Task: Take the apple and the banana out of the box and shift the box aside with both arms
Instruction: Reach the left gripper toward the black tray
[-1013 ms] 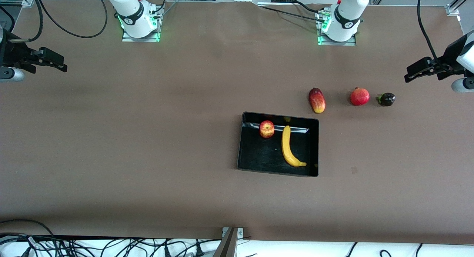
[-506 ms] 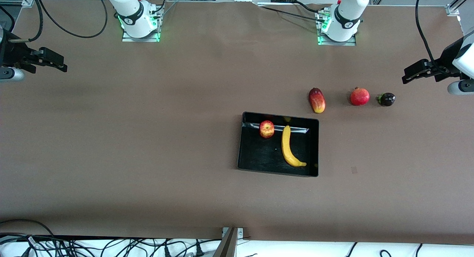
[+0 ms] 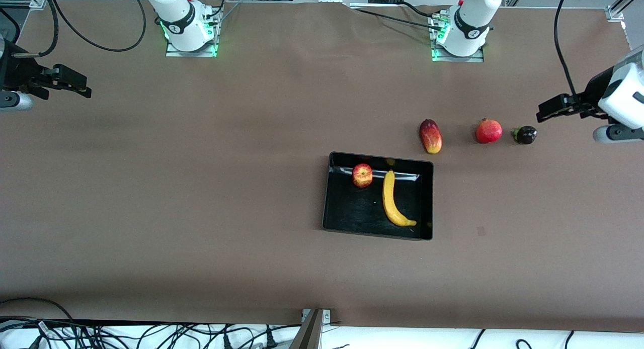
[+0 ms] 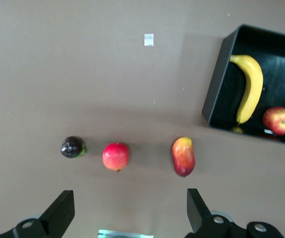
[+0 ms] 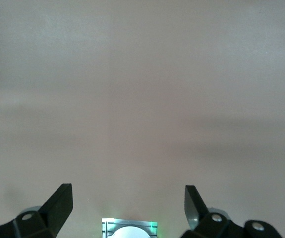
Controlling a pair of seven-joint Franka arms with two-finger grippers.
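Since the earlier frames the left gripper (image 3: 541, 112) is drifting inward from its end of the table, now hanging over the surface near the dark fruit (image 3: 525, 135), jaws spread wide and holding nothing. Right gripper (image 3: 83, 90) is waiting over bare table at the right arm's end, also spread and empty, well apart from the box (image 3: 329, 208). Apple (image 3: 362, 175) and banana (image 3: 392, 200) are lying inside the box, just beside each other, the banana toward the left arm's end. Mango (image 3: 430, 136), pomegranate (image 3: 488, 131) and dark fruit are sitting in a row farther from the front camera than the box.
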